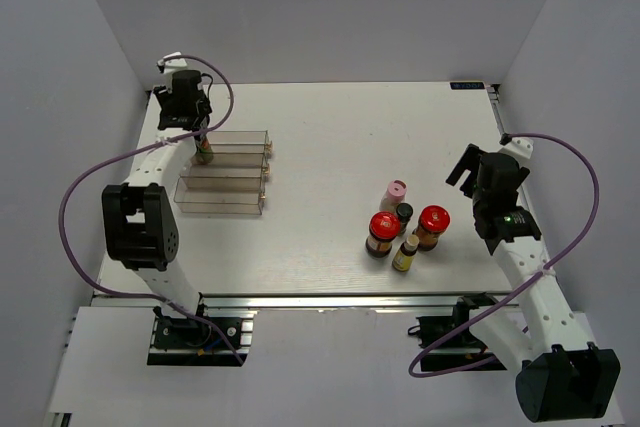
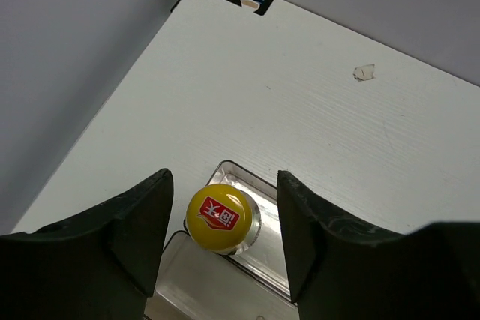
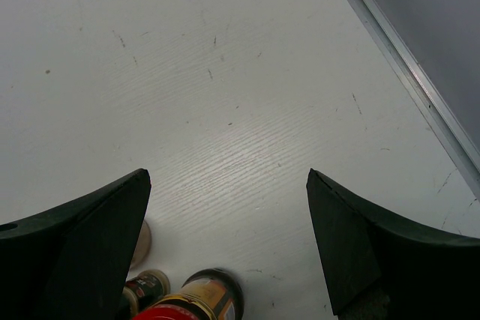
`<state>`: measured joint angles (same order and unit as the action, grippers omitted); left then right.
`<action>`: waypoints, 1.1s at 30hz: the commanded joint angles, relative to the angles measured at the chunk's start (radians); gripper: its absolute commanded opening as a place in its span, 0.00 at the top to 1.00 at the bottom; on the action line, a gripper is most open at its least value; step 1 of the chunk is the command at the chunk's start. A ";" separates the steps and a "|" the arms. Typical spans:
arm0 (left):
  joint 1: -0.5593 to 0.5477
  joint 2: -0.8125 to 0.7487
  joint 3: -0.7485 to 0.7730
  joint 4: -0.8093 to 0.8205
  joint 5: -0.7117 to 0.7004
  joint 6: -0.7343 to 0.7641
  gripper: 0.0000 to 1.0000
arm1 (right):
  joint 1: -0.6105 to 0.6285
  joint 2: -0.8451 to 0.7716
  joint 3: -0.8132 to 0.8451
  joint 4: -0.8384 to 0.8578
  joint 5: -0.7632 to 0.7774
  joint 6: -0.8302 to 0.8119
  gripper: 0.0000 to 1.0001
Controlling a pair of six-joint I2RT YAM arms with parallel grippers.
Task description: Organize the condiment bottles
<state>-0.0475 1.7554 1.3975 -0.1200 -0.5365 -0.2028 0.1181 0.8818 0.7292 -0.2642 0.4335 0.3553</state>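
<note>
Yellow-capped bottle (image 2: 217, 217) upright at the far-left end of the clear rack (image 1: 235, 172)
Left end effector (image 2: 225, 192) straddles its cap, spread, with a gap on each side; right end effector (image 3: 226, 185) spread above the worktop (image 1: 330, 137), just beside two red-lidded jars (image 1: 383, 224) (image 1: 434, 217), the pink-capped bottle (image 1: 397, 190), dark-capped bottle (image 1: 404, 213) and slim yellowish bottle (image 1: 407, 252), clustered well apart from the rack
</note>
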 commanded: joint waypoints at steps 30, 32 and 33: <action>-0.727 -0.359 -0.161 -0.069 0.777 0.051 0.02 | -0.005 -0.066 0.038 -0.104 -0.023 0.065 0.11; -0.823 -0.340 -0.164 -0.069 0.747 0.097 0.02 | -0.006 -0.049 0.055 -0.136 0.019 0.097 0.11; -0.854 -0.327 -0.161 -0.073 0.728 0.115 0.02 | -0.006 -0.026 0.062 -0.167 0.025 0.102 0.11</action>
<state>-0.8131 1.4368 1.2301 -0.2142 0.1799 -0.1749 0.1181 0.8265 0.7376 -0.3748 0.3965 0.4122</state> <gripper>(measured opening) 0.982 0.895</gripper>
